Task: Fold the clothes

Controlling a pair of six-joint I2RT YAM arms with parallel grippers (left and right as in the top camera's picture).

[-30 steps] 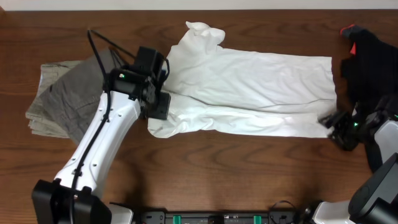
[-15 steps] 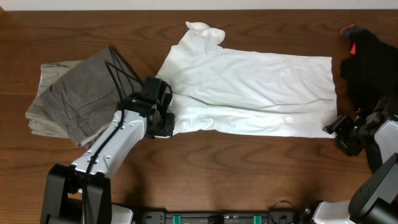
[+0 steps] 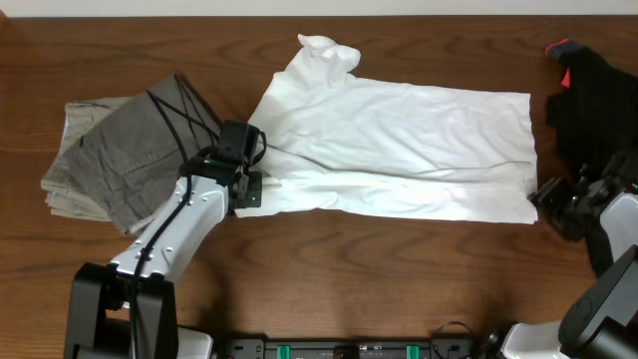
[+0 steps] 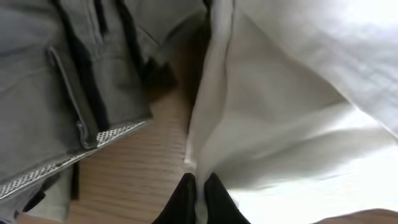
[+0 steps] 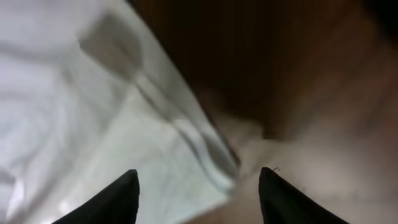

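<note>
A large white T-shirt [image 3: 399,130] lies spread across the middle of the table. My left gripper [image 3: 247,191] is at its lower left edge, shut on a fold of the white fabric [image 4: 298,93]; in the left wrist view the gripper [image 4: 198,182] pinches the cloth between its tips. Grey-khaki trousers [image 3: 120,155] lie folded to the left, their waistband [image 4: 62,74] close beside the shirt. My right gripper [image 3: 543,196] stands open at the shirt's lower right corner; in the right wrist view the gripper [image 5: 198,176] has that corner [image 5: 205,162] lying between its fingers.
A black garment [image 3: 593,90] with a red tag lies at the far right, just behind the right arm. Bare wooden table [image 3: 349,279] runs along the front. The left arm crosses over the trousers' lower edge.
My left gripper came down to the shirt's lower left edge and shut on the fabric. The right gripper shifted slightly at the lower right corner and stayed open.
</note>
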